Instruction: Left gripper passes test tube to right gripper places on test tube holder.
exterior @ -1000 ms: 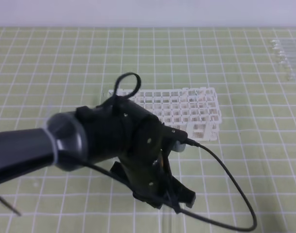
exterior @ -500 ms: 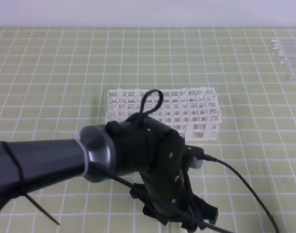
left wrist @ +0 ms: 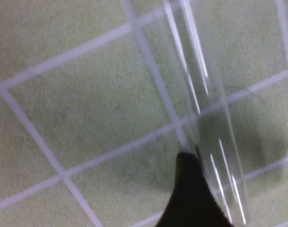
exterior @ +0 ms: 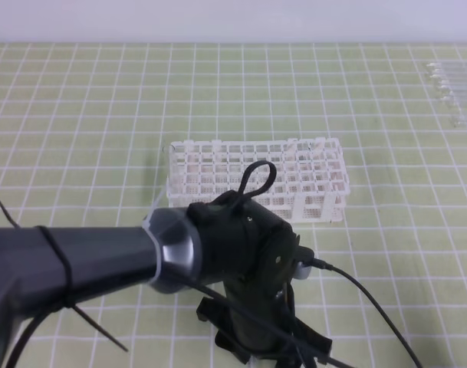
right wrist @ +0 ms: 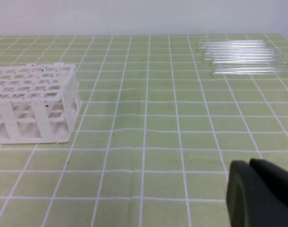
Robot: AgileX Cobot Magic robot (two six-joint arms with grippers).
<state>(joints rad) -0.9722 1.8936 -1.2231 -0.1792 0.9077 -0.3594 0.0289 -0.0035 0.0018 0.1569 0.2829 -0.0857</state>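
Left wrist view: the left gripper (left wrist: pixel 229 208) is low over the mat (left wrist: pixel 77 109), with one dark fingertip (left wrist: pixel 193 198) just beside the test tube (left wrist: pixel 205 109), on its left; the other finger is almost out of frame, so the jaws read as spread wide with nothing held. The tube lies flat on the mat, running from the fingertip up and away, and no squeeze on the glass is seen. Judgement: the pick-up is the step in hand, at the point of straddling the tube before closing. Exterior high view: the left arm hangs in front of the test tube holder (exterior: pixel 256 178), its claw hidden under the wrist and cut by the lower frame edge; the tube cannot be made out here. Right wrist view: the right gripper (right wrist: pixel 257 196) looks closed and empty, well apart from the holder and to its right; a row of spare tubes (right wrist: pixel 245 56) lies further right and back. Next move calls for centring the tube between the fingers, closing gently on round, slippery glass, then lifting toward the right gripper, which must open first.
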